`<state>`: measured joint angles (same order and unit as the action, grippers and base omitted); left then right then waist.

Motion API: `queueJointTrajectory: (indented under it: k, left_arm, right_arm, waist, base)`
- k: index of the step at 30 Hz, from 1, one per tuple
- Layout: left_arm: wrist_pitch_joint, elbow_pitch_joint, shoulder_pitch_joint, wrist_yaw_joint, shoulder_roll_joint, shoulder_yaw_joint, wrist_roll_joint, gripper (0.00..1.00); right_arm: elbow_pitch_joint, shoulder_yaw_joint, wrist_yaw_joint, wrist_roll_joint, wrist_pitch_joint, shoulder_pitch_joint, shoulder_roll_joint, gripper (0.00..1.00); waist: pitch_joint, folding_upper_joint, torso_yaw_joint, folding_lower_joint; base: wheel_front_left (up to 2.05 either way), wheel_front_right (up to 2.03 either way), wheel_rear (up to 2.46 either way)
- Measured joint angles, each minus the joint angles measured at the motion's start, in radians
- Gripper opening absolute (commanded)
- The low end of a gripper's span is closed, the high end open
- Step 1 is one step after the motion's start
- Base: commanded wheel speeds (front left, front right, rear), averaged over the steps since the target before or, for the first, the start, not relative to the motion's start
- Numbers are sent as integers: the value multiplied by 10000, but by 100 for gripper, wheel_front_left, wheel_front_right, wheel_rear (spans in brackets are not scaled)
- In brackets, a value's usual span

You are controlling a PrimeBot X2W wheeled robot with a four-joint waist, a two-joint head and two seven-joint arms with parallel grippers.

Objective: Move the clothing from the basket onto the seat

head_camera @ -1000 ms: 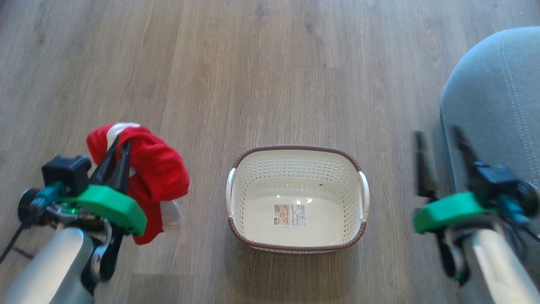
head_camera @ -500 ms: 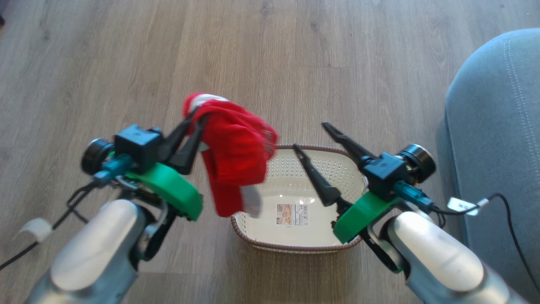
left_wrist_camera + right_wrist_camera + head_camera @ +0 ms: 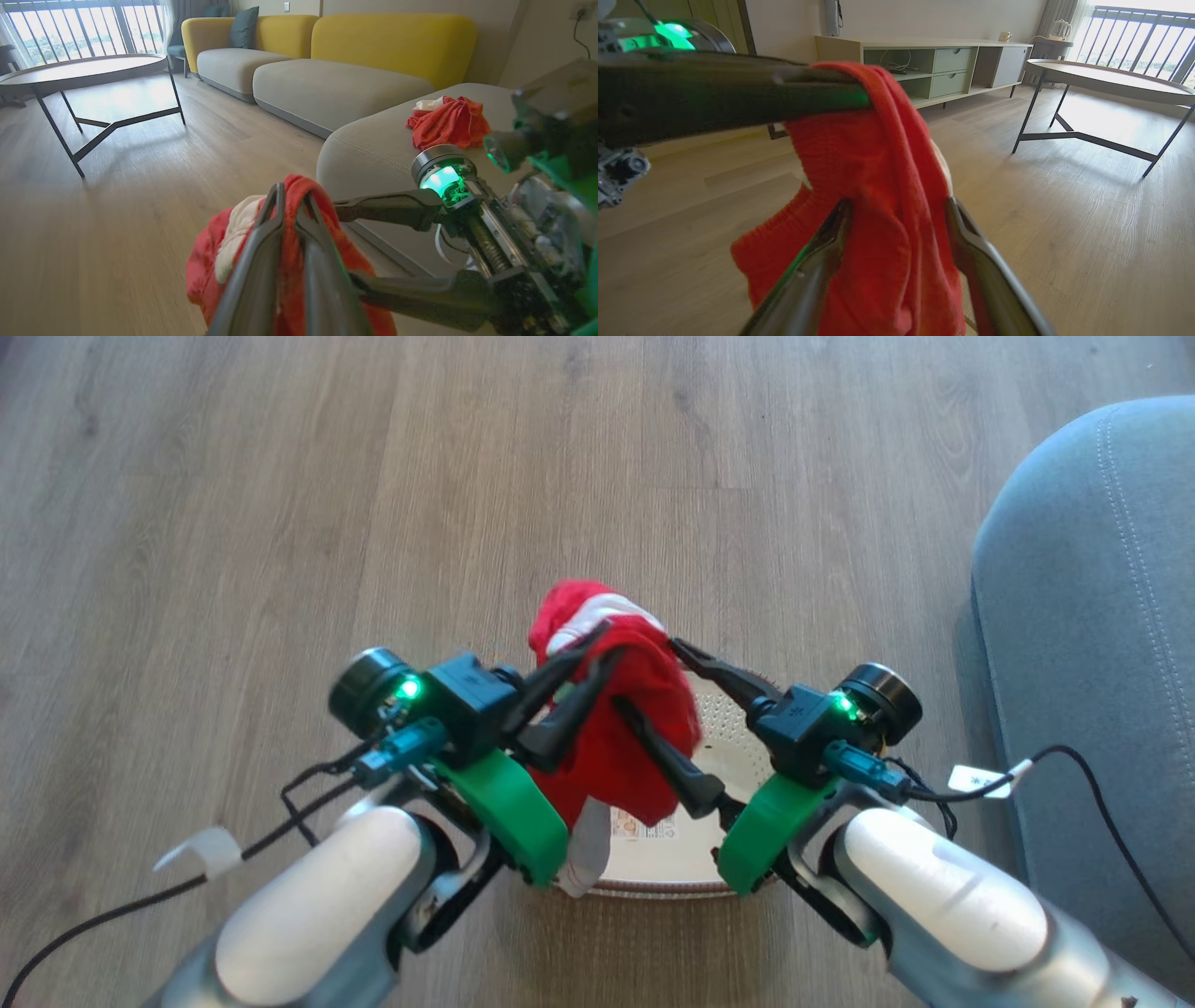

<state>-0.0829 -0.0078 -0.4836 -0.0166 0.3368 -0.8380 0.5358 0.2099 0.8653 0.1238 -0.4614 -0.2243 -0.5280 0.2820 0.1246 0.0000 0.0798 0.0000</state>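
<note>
Two grippers hang above the basket (image 3: 734, 747) on the floor (image 3: 280, 523): your left gripper (image 3: 611, 644) has its fingers pressed together, pinching the red clothing (image 3: 616, 761), which dangles over the basket. Your right gripper (image 3: 644, 672) has its fingers spread on either side of that fabric. The grey seat (image 3: 1092, 616) lies to the right.

— What sort of place is this?
— A home, a living room: a yellow sofa (image 3: 392, 42) with a teal cushion (image 3: 243, 25), a grey stitched seat (image 3: 1102, 616), and a round coffee table (image 3: 79, 70) on black metal legs.
— What else shows it?
— A wood-plank floor (image 3: 280, 523), a low sideboard (image 3: 943, 65) with green drawers, a kettle (image 3: 1061, 29) by the curtain (image 3: 1048, 18), and a window with balcony railing (image 3: 84, 28)
</note>
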Motion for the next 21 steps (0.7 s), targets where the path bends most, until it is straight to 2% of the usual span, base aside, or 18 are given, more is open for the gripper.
queueJointTrajectory:
  k: [5,6,7,10,14,16,18,21]
  left_arm:
    - [82,-407,-38,190,-67,-301,-33,0]
    - [82,-462,-40,267,-84,-322,-27,0]
    - [82,-485,-41,267,-98,-355,-19,0]
    - [77,-472,-41,265,-90,-395,-19,0]
    - [25,-376,-41,259,-56,-393,-19,0]
    - [-46,-270,-41,253,-50,-391,-19,41]
    - [-194,-100,-41,255,-38,-364,-19,100]
    - [-422,207,-40,265,21,-324,-19,100]
  right_arm:
    - [142,100,0,-36,107,-3,46,100]
    - [155,150,0,-107,113,-3,52,31]
    - [136,217,0,-228,113,-3,54,0]
    - [12,508,0,-525,119,-14,92,0]
    - [-31,410,0,-663,115,-53,284,0]
    - [-63,207,0,-690,102,-53,414,0]
    - [-132,-50,0,-692,100,-53,472,0]
    - [-301,-439,0,-690,73,-41,606,0]
  waist:
    - [28,0,-42,0]
    - [36,0,-49,0]
    - [45,0,-53,0]
    - [75,0,-91,0]
    - [156,0,-157,0]
    - [183,0,-195,0]
    - [219,0,-256,0]
    - [268,0,-398,0]
  base:
    - [0,0,0]
    - [0,0,0]
    - [0,0,0]
    - [0,0,0]
    - [0,0,0]
    - [0,0,0]
    - [0,0,0]
    - [0,0,0]
